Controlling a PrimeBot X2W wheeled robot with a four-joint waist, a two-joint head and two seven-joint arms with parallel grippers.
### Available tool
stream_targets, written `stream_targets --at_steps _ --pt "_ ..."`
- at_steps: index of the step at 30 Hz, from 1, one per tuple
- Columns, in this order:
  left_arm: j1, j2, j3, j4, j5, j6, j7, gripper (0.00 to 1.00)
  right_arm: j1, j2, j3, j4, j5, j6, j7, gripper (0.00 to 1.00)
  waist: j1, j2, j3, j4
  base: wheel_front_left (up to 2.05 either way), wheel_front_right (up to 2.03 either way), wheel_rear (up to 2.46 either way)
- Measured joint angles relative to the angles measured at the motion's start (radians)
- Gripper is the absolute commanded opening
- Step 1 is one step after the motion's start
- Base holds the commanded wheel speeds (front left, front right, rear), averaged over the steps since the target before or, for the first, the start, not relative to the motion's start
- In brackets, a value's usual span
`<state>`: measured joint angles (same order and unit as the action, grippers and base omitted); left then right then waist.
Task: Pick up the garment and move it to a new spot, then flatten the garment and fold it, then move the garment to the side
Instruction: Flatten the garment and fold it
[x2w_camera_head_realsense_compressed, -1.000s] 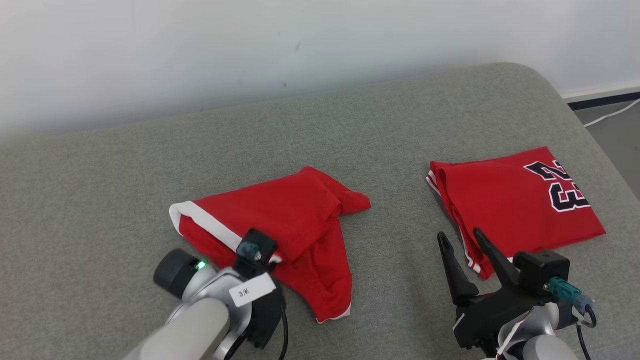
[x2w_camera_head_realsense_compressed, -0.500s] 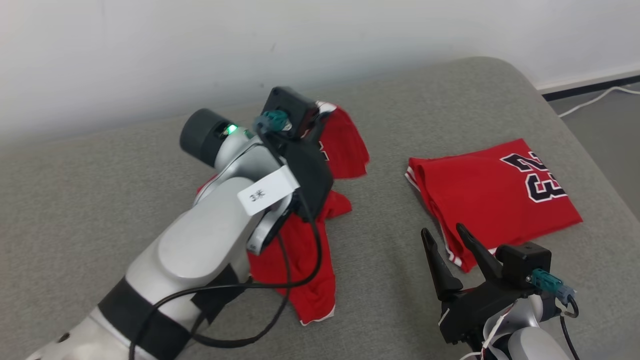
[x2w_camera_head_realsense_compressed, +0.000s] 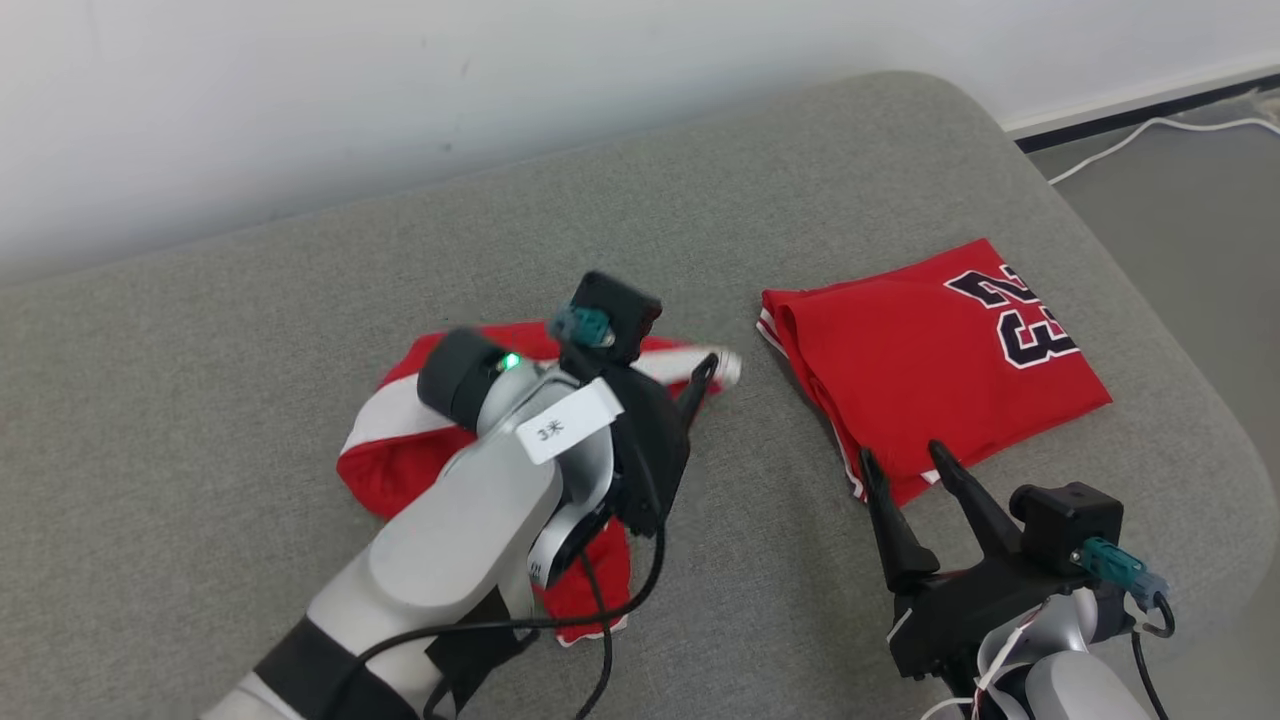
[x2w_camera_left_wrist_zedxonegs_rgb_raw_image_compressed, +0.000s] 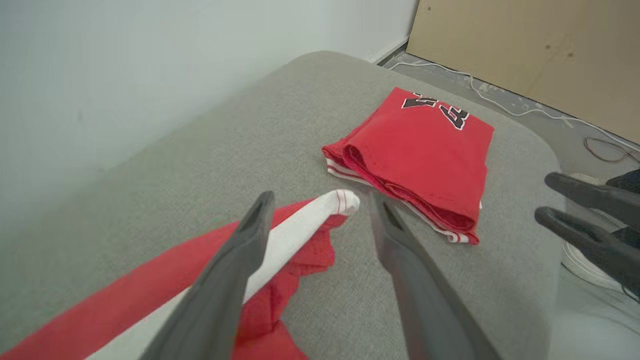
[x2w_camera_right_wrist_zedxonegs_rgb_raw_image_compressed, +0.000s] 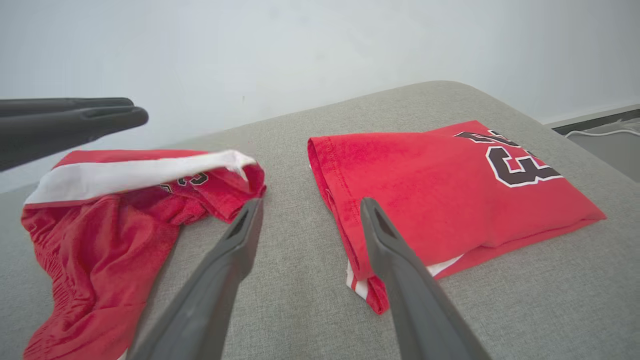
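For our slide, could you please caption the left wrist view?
Left pincer open over the white band of the crumpled red garment, a folded red jersey beyond on the grey cushion.

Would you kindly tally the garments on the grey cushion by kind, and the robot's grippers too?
Folded red jersey: 1
Crumpled red shorts: 1
Grippers: 2, the left gripper and the right gripper
Total: 4
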<state>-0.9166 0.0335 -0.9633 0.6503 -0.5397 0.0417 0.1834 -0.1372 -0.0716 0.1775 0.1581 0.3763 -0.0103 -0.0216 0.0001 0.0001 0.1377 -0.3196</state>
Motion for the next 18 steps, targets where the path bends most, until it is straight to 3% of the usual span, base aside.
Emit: stream_targets --at_steps 5,11,15,18 --pt "0.053 0.002 0.011 0.014 -0.08 -0.026 -0.01 1.0 0.0 -0.004 -0.012 0.003 0.002 0.0 -0.01 1.0 0.0 0.0 0.009 0.018 0.0 0.0 0.0" --pt "0.057 0.002 0.049 -0.024 -0.146 -0.024 -0.081 1.0 -0.001 -0.016 -0.019 0.01 0.002 0.0 -0.018 1.0 0.0 0.0 -0.001 0.066 0.0 0.0 0.0" --pt "0.081 0.011 0.089 -0.028 -0.151 -0.005 -0.137 1.0 0.0 -0.03 -0.033 0.012 0.002 -0.001 -0.024 1.0 0.0 -0.0001 -0.017 0.099 0.0 0.0 0.0" --pt "0.099 0.067 0.107 -0.051 -0.13 0.021 -0.183 1.0 0.003 -0.04 -0.038 0.014 0.002 -0.004 -0.029 1.0 0.0 0.0 -0.034 0.124 0.0 0.0 0.0"
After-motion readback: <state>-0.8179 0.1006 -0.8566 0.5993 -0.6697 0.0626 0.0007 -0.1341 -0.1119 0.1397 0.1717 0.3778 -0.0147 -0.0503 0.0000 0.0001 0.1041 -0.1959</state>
